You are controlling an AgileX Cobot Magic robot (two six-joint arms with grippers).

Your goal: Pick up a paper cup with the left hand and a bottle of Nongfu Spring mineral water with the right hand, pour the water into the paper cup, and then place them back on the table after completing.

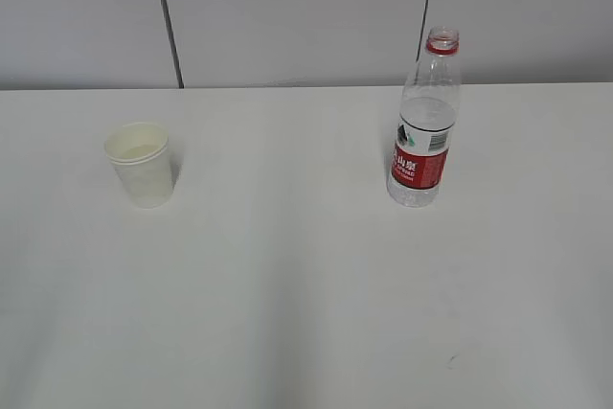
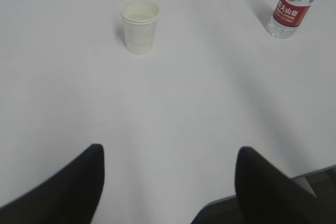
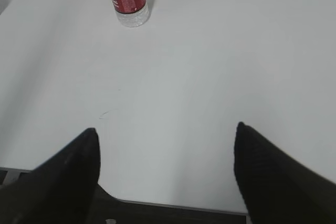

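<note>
White table (image 1: 306,294) fills all three views, with a pale panelled wall (image 1: 287,7) behind it. On its right side stands the bottle (image 1: 423,122), upright and uncapped, a red label around its lower half and water (image 1: 414,191) showing clear at its base. Well apart to the left stands the cup (image 1: 142,164), upright, mouth open. Near the table's front edge, far from both, the left hand (image 2: 168,182) hangs with its black fingers (image 2: 73,192) spread wide and grasping nothing; the right hand (image 3: 165,174) likewise, fingers (image 3: 273,177) released and empty.
</note>
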